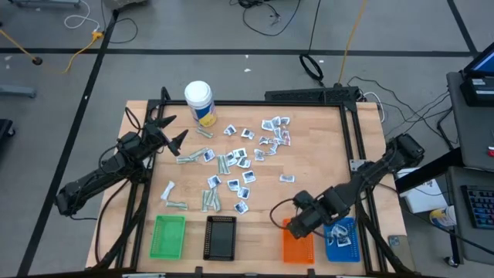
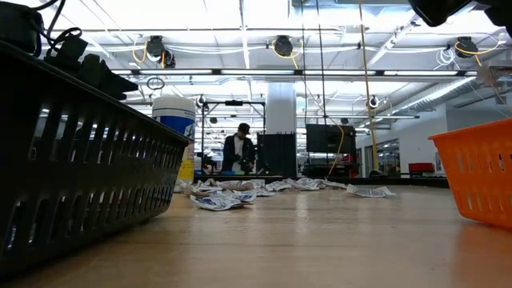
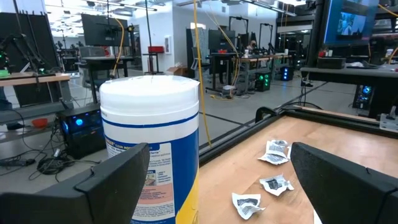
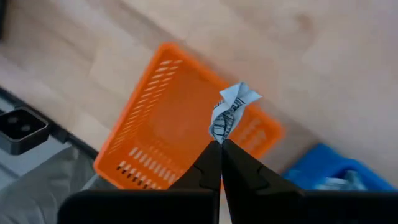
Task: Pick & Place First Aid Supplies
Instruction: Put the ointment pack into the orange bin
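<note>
The surface is a pale wooden table (image 1: 309, 139) edged with a black metal frame, standing on a grey floor marked with dark tape lines and strewn with cables. Beyond the far edge the low view shows a bright workshop with ceiling strip lights, monitors and a person (image 2: 238, 150) standing at a bench.

Across the middle of the table lie the small flat first aid packets (image 1: 241, 158): square white-and-blue sachets scattered toward the far right part, and longer pale grey-green wrapped strips (image 1: 187, 158) mixed in nearer the left, their long axes pointing in various directions. A tall white plastic bottle with a yellow label (image 1: 199, 102) stands upright near the far left corner.

Along the near edge four rectangular plastic trays sit in a row, long axes running from near to far: green tray (image 1: 168, 236), black tray (image 1: 221, 237), orange tray (image 1: 298, 245) and blue tray (image 1: 343, 241), the last already holding some sachets.

The right gripper (image 4: 221, 149) hangs above the orange tray, its jaws pinched together on one crumpled white-and-blue sachet (image 4: 231, 112), which sticks out past the fingertips.

The left gripper (image 1: 171, 130) hovers near the left edge, just beside the bottle and facing it, jaws spread wide and holding nothing.
</note>
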Controlling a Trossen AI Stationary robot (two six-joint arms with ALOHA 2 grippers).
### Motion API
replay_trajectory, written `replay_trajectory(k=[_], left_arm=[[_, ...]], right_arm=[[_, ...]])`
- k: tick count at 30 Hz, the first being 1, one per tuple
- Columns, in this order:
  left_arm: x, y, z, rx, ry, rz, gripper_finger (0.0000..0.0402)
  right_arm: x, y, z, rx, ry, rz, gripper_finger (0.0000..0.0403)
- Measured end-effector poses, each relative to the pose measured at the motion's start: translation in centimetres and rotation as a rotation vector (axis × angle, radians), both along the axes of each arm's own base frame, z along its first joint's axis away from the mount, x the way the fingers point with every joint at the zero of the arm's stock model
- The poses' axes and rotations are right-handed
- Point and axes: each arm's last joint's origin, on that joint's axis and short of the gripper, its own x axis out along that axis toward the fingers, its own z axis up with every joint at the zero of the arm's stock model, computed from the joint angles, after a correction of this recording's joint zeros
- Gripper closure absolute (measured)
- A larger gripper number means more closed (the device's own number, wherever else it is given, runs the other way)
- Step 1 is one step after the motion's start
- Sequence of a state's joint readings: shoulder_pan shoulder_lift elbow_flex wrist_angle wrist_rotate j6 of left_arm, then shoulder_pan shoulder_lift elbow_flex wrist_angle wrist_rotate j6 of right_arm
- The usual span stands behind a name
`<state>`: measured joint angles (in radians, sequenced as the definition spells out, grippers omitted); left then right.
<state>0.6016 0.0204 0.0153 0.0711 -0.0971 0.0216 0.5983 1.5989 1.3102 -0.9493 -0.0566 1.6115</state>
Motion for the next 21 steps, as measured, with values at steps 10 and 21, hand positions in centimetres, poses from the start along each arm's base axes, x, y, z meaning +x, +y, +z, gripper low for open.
replay_trajectory(k=[10, 21], left_arm=[[0.0, 0.0, 0.0, 0.000, 0.000, 0.000, 0.0005], [0.0, 0.0, 0.0, 0.000, 0.000, 0.000, 0.0005]], right_arm=[[1.8, 3.3, -3.1, 0.048, -0.062, 0.047, 0.0403], [2.7, 4.9, -6.5, 0.081, 0.021, 0.082, 0.0403]])
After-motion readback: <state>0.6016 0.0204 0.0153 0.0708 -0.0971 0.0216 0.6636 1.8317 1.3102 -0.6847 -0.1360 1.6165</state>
